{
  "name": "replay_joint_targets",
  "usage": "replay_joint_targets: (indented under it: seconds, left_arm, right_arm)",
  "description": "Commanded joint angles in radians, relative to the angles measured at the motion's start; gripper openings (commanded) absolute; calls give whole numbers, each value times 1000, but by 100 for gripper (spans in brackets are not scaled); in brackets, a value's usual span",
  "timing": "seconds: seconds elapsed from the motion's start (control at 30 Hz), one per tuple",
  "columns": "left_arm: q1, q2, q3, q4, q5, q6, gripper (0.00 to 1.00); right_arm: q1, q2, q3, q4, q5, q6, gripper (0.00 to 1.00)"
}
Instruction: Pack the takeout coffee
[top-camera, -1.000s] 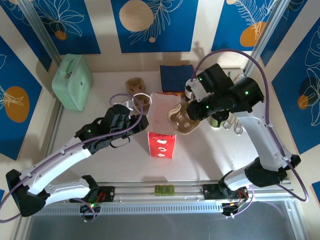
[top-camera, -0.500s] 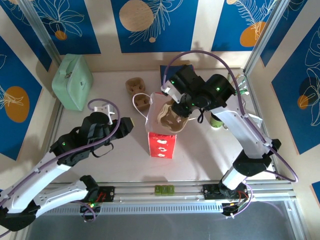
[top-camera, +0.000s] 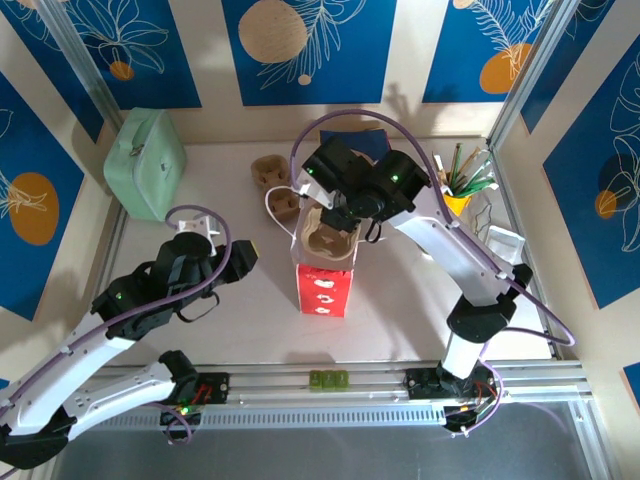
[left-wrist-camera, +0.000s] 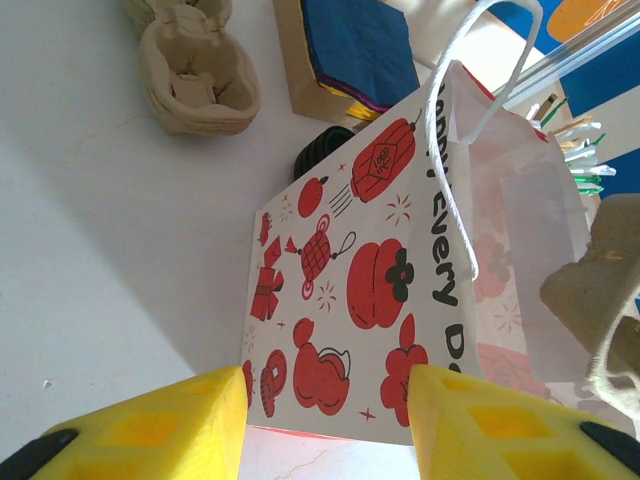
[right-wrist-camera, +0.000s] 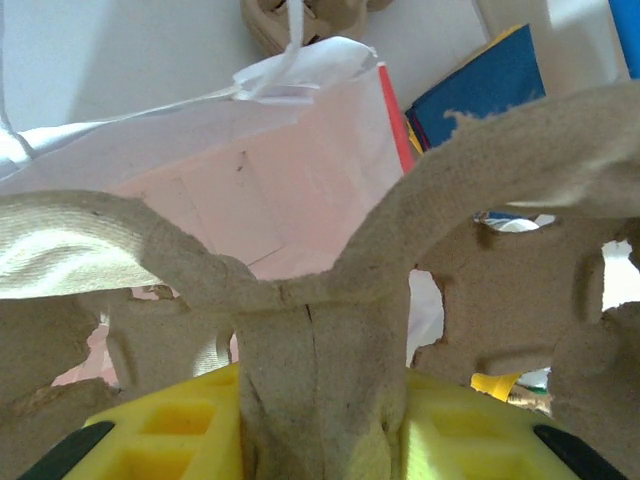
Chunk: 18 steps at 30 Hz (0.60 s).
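Takeout coffee (left-wrist-camera: 325, 148): only a black ribbed lid edge is peeking out in the left wrist view, at 11 o'clock of the red-printed paper bag (left-wrist-camera: 370, 290), near the blue napkin stack (left-wrist-camera: 355, 60). The cup wall is hidden. From above, the right arm is covering that spot.

Right gripper (right-wrist-camera: 320, 425) is pinching the centre ridge of a pulp cup carrier (right-wrist-camera: 330, 290), now hanging over the bag mouth rather than at its 3 o'clock.

Left gripper (left-wrist-camera: 325, 420): jaws are standing spread and empty, and it has backed off toward 8 o'clock.
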Motion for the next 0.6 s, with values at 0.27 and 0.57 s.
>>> replay_joint_targets:
  seconds: [0.27,0.57]
  left_arm:
    - [-6,-26,-23,-16,-28,2,47]
    - [-6,-31,-23,-18,-34,3,48]
  right_arm:
    - [19,18,-64,8,-90,-21,32]
    - [18,2,-164,32,-146,-4,33]
